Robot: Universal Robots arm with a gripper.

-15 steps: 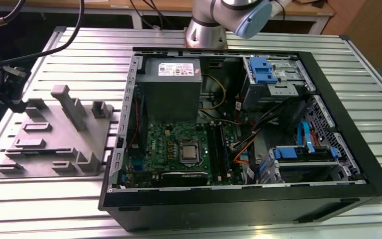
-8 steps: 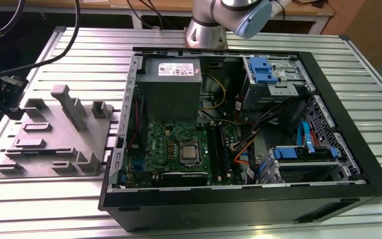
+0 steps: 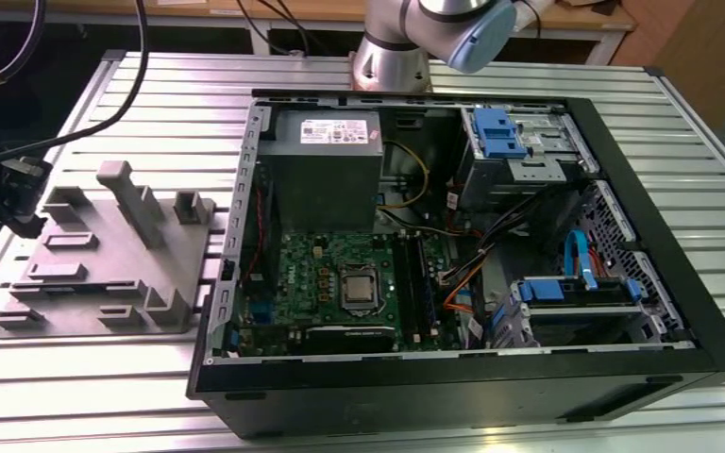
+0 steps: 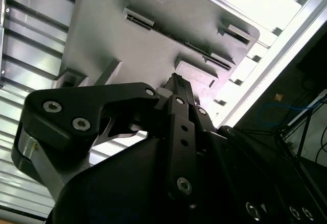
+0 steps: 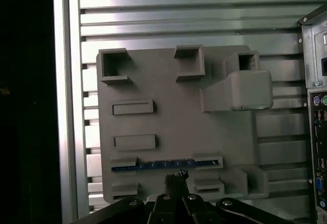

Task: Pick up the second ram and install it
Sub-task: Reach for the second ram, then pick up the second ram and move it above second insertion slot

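The second ram [image 5: 166, 165] is a thin dark blue strip standing on edge in a slot of the grey moulded tray [image 5: 173, 117], near the tray's edge closest to my gripper. In the second wrist view the ram [image 4: 181, 41] is a dark line between two slot blocks. My gripper [image 5: 176, 175] hovers well above the strip, its tips drawn together and holding nothing. In the exterior view the gripper [image 3: 25, 225] is over the tray's [image 3: 98, 274] left edge.
The open black computer case [image 3: 463, 377] lies on the exterior view's right, with the green motherboard [image 3: 325, 274], power supply [image 3: 325, 137] and blue drive bays inside. A tall block [image 5: 240, 89] rises from the tray. The ribbed metal table [image 3: 86, 368] carries both.
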